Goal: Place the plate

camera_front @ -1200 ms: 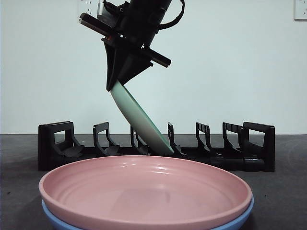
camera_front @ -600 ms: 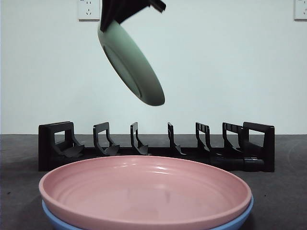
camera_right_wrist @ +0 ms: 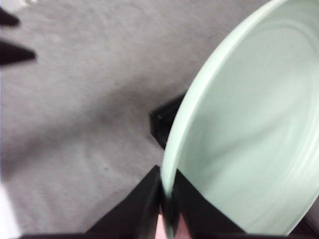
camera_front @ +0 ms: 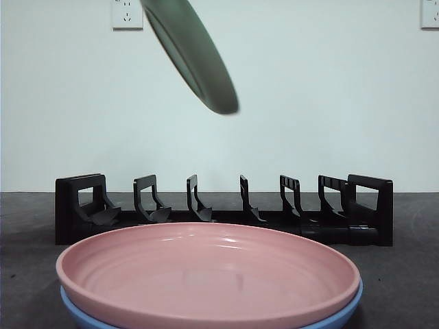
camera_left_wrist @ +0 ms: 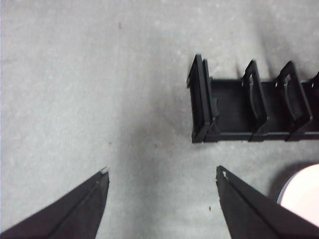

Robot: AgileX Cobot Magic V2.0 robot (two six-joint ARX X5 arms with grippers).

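Right claw (camera_right_wrist: 167,209) lifted green plate (camera_front: 192,55) higher above rack (camera_front: 219,209).

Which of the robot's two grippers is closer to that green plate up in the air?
Right. The right gripper is clamped on the green plate rim, holding it high above the black rack. The left gripper hangs open over bare table by the rack's end, empty.

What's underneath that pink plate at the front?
A blue plate lies under the pink plate; only its rim shows along the lower edge. The rest of it is covered, so whether more plates lie beneath cannot be seen.
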